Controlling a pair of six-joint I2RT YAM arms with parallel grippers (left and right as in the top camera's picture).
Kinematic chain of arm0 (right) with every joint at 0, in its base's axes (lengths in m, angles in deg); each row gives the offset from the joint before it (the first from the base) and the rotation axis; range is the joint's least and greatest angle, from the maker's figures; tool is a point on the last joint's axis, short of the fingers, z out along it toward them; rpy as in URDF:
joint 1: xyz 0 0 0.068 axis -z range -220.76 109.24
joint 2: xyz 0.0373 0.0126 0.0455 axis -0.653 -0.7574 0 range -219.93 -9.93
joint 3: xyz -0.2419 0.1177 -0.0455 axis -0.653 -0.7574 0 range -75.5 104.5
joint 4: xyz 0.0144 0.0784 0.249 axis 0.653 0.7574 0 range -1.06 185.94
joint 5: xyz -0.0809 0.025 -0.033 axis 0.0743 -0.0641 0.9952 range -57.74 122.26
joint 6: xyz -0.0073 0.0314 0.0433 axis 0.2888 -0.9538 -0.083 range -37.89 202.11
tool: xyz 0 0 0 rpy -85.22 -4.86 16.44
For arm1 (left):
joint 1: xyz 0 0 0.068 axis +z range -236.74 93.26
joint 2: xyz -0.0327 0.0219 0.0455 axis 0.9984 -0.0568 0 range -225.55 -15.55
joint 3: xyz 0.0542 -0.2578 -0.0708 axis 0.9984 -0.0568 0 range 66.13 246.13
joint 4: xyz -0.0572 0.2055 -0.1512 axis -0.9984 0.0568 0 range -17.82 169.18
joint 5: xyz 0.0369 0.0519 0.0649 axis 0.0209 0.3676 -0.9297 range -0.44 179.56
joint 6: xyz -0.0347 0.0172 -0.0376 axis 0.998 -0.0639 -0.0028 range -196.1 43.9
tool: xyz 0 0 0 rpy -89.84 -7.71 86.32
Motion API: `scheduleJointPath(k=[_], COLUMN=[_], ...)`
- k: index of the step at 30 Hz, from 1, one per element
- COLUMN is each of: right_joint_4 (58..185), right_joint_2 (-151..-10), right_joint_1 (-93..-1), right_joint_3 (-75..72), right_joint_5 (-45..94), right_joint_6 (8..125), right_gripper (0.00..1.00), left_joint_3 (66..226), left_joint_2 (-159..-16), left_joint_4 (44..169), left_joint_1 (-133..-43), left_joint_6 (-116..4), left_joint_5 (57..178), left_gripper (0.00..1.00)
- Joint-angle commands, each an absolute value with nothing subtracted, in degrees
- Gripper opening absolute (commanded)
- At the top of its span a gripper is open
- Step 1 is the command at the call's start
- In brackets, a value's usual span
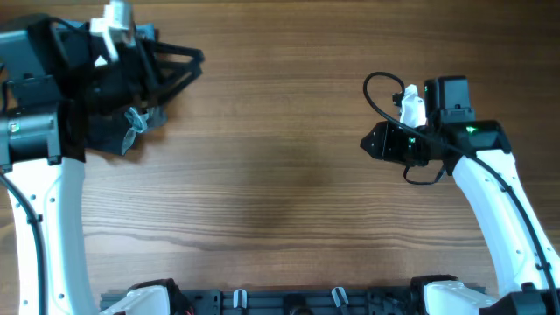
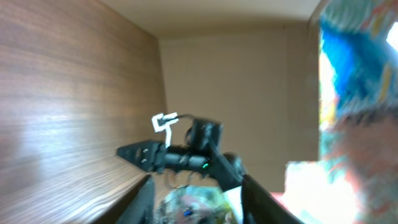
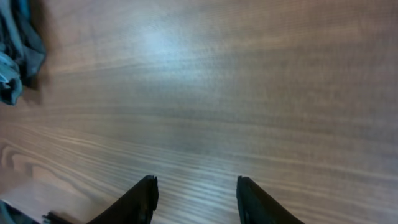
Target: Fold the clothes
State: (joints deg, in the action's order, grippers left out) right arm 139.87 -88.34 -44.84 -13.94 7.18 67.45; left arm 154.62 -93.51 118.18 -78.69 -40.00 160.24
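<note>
A dark garment with pale patches (image 1: 122,129) lies bunched at the far left of the table, under my left arm. My left gripper (image 1: 194,59) is rolled on its side and points right. In the blurred left wrist view its fingers (image 2: 196,205) stand wide apart with nothing between them and a crumpled colourful piece of cloth (image 2: 193,208) far off in the background. More blurred colourful cloth (image 2: 357,93) fills the right of that view. My right gripper (image 1: 369,143) hovers at the right, pointing left. It is open and empty (image 3: 196,193). The dark garment (image 3: 18,50) shows far off in the right wrist view.
The wooden table (image 1: 280,192) is bare between the two arms. A black rail with clips (image 1: 289,299) runs along the front edge. My right arm (image 2: 186,152) shows in the left wrist view.
</note>
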Motion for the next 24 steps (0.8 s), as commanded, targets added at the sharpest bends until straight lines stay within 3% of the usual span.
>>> scheduleJointPath(k=[1, 3, 6, 8, 9, 10, 24], right_joint_4=[137.3, 135.4, 133.6, 133.0, 133.0, 132.9, 133.1], right_joint_2=[-82.5, -78.0, -71.4, -67.9, -65.7, -64.3, -63.5], right_joint_1=[-44.8, -44.8, -44.8, -44.8, -44.8, -44.8, -44.8], right_joint_3=[-12.8, -12.8, -12.8, -12.8, -12.8, -12.8, -12.8], right_joint_5=[6.5, 8.2, 13.5, 16.4, 18.2, 19.5, 21.5], right_joint_6=[71.1, 71.6, 71.6, 71.6, 71.6, 71.6, 71.2], right_gripper=[0.48, 0.5, 0.56, 0.63, 0.76, 0.99, 1.0], left_joint_3=[154.7, 154.7, 154.7, 154.7, 154.7, 154.6, 154.1], left_joint_2=[-87.7, -85.1, -82.3, -81.8, -81.8, -82.1, -89.6], left_joint_4=[124.5, 127.7, 130.9, 131.8, 132.5, 132.8, 133.1], left_joint_1=[-83.6, -86.0, -88.5, -88.8, -88.8, -88.8, -88.8], left_joint_6=[-57.6, -58.1, -58.7, -61.6, -64.0, -66.1, -67.8], left_joint_5=[133.9, 113.7, 93.1, 90.4, 90.3, 90.3, 89.5], left_gripper=[0.84, 1.0, 1.0, 1.0, 1.0, 1.0, 1.0])
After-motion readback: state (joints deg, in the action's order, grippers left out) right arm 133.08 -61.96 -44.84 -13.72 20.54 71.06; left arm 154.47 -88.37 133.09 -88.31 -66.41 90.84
